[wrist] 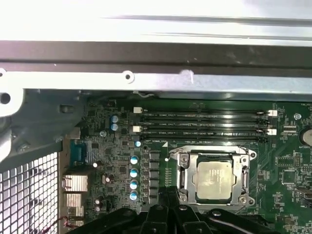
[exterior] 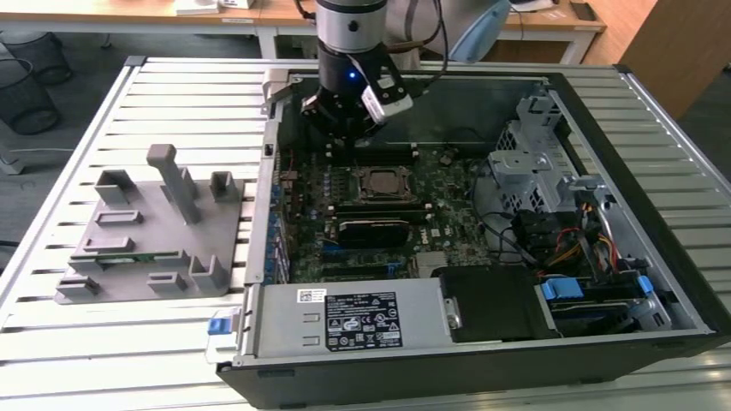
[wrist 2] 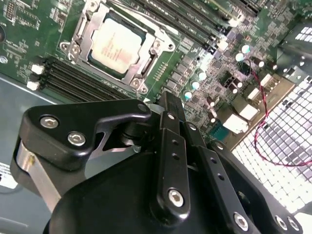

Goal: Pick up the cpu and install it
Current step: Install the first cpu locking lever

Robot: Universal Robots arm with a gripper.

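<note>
cpu (wrist: 215,175) sat in socket (wrist: 214,176), centre of exterior view | gripper (exterior: 339,137) hovered upper-centre over motherboard (exterior: 446,184), jaws together, empty | risk: unlatched frame could let chip shift if bumped

You are working in a lab or office-like workshop set up for computer assembly. An open case (exterior: 480,257) lies on its side on a slatted metal table (exterior: 171,94), its motherboard (exterior: 377,205) exposed. Just beside the case, on the exterior view's left, a grey fixture (exterior: 154,231) with printed slots and posts sits on the slats. Beyond the case stand wooden desks (exterior: 137,13), and past the table's far corner, on the exterior view's left, two wire bins (exterior: 23,81) rest on a grey floor.
</note>
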